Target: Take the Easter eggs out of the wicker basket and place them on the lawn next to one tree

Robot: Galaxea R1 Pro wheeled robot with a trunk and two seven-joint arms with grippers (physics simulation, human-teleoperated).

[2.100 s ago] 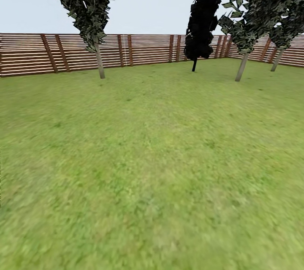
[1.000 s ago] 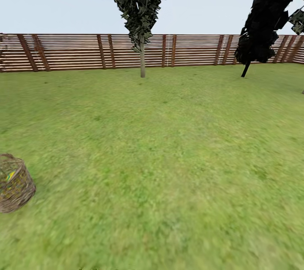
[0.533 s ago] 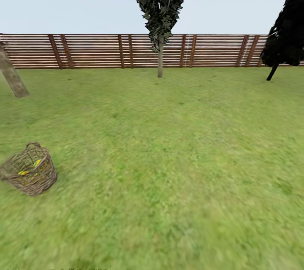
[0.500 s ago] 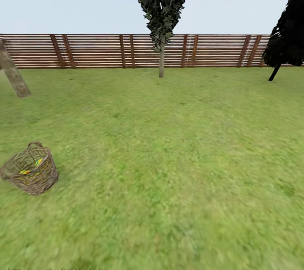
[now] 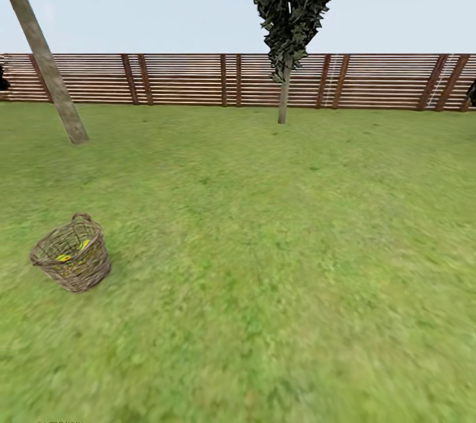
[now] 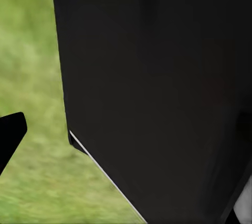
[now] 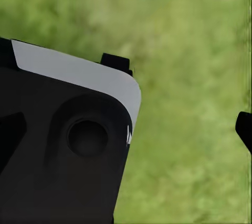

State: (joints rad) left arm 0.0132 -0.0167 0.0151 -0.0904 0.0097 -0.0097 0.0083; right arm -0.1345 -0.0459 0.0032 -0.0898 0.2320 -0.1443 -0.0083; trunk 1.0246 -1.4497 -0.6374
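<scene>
The wicker basket point(image 5: 71, 252) stands on the lawn point(image 5: 277, 258) at the left of the head view, some way ahead of me. Yellow patches of the Easter eggs point(image 5: 65, 257) show through its open top; I cannot count them. A tree point(image 5: 49, 73) with a thick, leaning, pale trunk rises behind the basket at far left. In the right wrist view my right gripper point(image 7: 181, 95) is open over bare grass, with nothing between its fingertips point(image 7: 243, 128). In the left wrist view one black fingertip point(image 6: 10, 134) of my left gripper shows beside a large black robot body part point(image 6: 157, 87).
A thinner-trunked tree point(image 5: 284, 96) with dark green foliage stands in front of the slatted wooden fence point(image 5: 198, 79) that closes off the back of the garden. Open grass stretches between me, the basket and both trees.
The head camera has swung left: the whole scene slid right in the picture, bringing the basket and then the thick-trunked tree into view at left. Nothing on the lawn itself moved.
</scene>
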